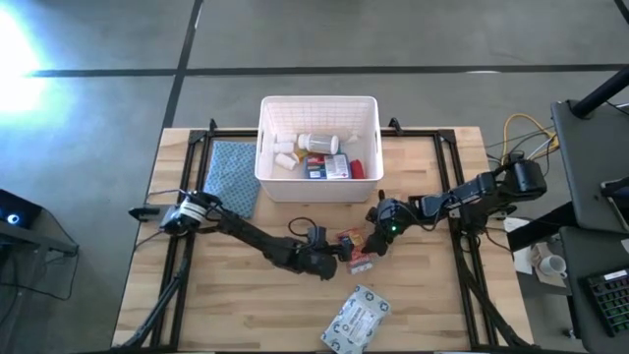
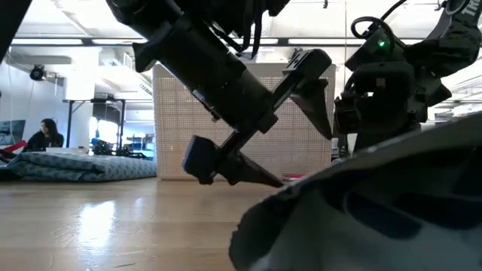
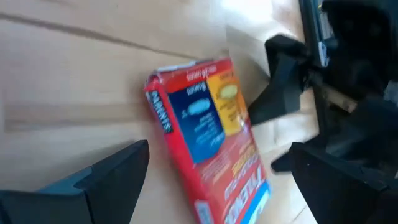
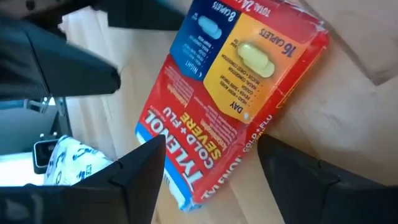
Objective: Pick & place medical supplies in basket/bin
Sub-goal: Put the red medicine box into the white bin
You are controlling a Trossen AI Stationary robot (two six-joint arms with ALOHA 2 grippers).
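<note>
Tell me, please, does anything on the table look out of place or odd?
Yes: both end effectors, left and right, crowd the same red box, which lies askew on the table. A grey-white pack lies by the near edge. The bin looks orderly.

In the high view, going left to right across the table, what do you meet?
Blue cloth → left gripper → red medicine box → right gripper. The white bin spans the middle at the far edge.

Red box point(image 4: 239, 93) with blue and yellow panels.
</note>
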